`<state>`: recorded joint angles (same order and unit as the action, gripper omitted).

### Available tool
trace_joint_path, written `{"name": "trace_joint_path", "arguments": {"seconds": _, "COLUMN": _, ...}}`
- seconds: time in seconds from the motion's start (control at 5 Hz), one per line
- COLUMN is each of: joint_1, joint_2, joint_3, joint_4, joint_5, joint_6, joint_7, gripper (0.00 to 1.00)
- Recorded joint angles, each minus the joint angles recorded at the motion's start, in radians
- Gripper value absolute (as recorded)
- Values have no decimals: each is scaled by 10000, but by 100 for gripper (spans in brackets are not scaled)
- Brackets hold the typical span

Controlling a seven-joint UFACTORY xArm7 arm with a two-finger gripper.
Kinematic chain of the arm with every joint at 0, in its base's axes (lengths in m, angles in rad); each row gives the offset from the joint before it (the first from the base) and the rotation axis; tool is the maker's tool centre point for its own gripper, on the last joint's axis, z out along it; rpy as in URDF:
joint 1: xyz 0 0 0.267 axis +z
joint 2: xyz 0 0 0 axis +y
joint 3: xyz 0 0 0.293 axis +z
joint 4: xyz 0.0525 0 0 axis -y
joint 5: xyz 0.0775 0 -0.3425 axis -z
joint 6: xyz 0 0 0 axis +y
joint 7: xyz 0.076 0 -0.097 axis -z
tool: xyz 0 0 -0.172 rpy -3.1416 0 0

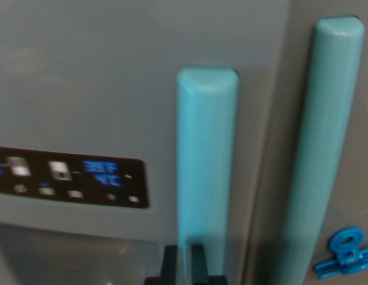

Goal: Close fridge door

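Observation:
A grey fridge fills the wrist view. Its left door point(83, 77) carries a teal handle point(206, 160), upright in the middle. The right door point(356, 196) has a taller teal handle point(320, 154). A seam between the doors slants down from the top right. The blur hides whether either door stands ajar. My gripper point(184, 261) is at the bottom edge, just in front of the lower end of the left handle. Its two black fingertips point(170, 264) stand a narrow gap apart, and nothing is held between them.
A black control panel point(71, 177) with blue lit digits sits on the left door, with a dispenser recess point(71, 255) below it. A blue clip point(345, 254) hangs on the right door at the lower right.

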<state>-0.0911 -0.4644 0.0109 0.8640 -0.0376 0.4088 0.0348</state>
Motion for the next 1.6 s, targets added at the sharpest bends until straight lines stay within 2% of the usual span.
{"name": "trace_joint_path", "arguments": {"seconds": 0.2, "joint_1": 0, "joint_2": 0, "joint_3": 0, "joint_4": 0, "joint_5": 0, "joint_6": 0, "joint_7": 0, "gripper": 100}}
{"name": "trace_joint_path", "arguments": {"seconds": 0.4, "joint_1": 0, "joint_2": 560, "joint_3": -151, "joint_4": 402, "joint_5": 0, "joint_6": -1, "joint_7": 0, "gripper": 100}}
{"name": "trace_joint_path", "arguments": {"seconds": 0.6, "joint_1": 0, "joint_2": 560, "joint_3": -151, "joint_4": 402, "joint_5": 0, "joint_6": -1, "joint_7": 0, "gripper": 100}}
{"name": "trace_joint_path", "arguments": {"seconds": 0.8, "joint_1": 0, "joint_2": 1098, "joint_3": -189, "joint_4": 890, "joint_5": 0, "joint_6": -2, "joint_7": 0, "gripper": 100}}
{"name": "trace_joint_path", "arguments": {"seconds": 1.0, "joint_1": 0, "joint_2": 1098, "joint_3": -189, "joint_4": 890, "joint_5": 0, "joint_6": -2, "joint_7": 0, "gripper": 100}}
{"name": "trace_joint_path", "arguments": {"seconds": 1.2, "joint_1": 0, "joint_2": 1270, "joint_3": -210, "joint_4": 1064, "joint_5": 0, "joint_6": -1, "joint_7": 0, "gripper": 100}}
{"name": "trace_joint_path", "arguments": {"seconds": 1.6, "joint_1": 0, "joint_2": 1268, "joint_3": -210, "joint_4": 1064, "joint_5": 0, "joint_6": 0, "joint_7": 0, "gripper": 100}}
